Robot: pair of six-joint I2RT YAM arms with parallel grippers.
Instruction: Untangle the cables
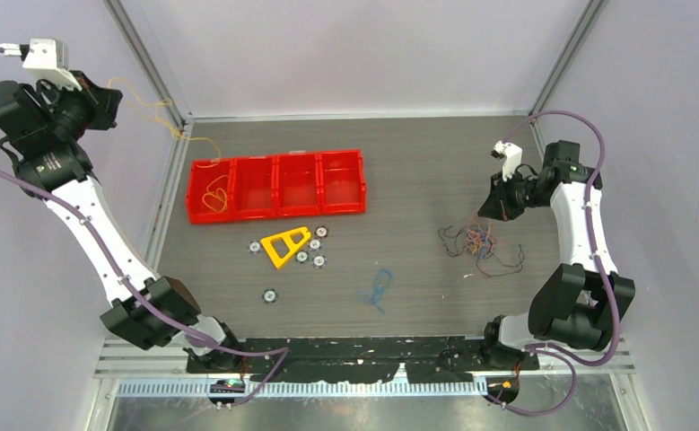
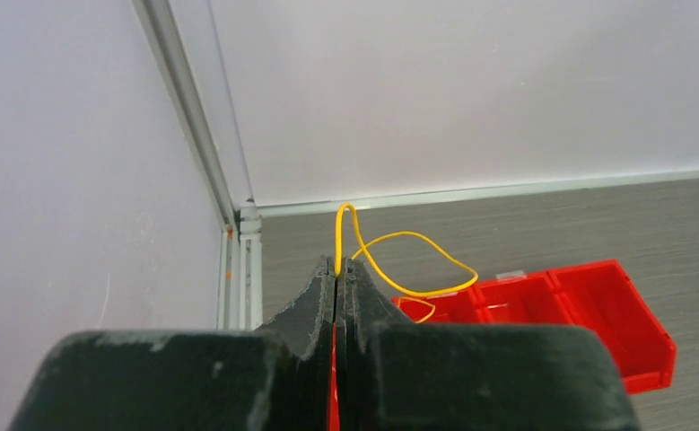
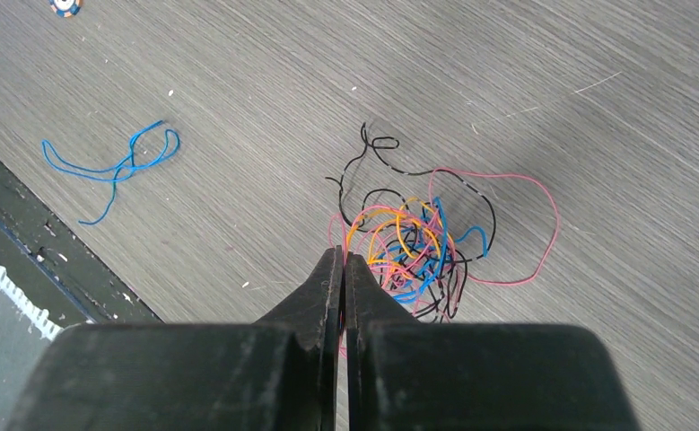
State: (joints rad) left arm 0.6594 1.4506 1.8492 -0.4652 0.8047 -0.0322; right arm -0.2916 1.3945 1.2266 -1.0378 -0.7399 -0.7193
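Note:
High at the back left, my left gripper (image 1: 115, 101) (image 2: 338, 265) is shut on a yellow cable (image 2: 417, 238). That cable droops from the fingertips into the leftmost compartment of the red tray (image 1: 278, 214), where more yellow wire (image 1: 215, 193) lies. The multicoloured tangle (image 1: 480, 244) (image 3: 417, 247) of pink, black, blue and orange cables lies at the right. My right gripper (image 1: 493, 214) (image 3: 343, 254) is shut above the tangle, with pink strands running into its tips. A loose blue cable (image 1: 378, 289) (image 3: 117, 166) lies alone near the table's middle front.
A yellow triangular piece (image 1: 285, 245) and several small round discs (image 1: 269, 294) lie in front of the tray. A black strip (image 1: 363, 346) runs along the near edge. Enclosure walls and a metal corner post (image 2: 238, 233) stand close to my left gripper.

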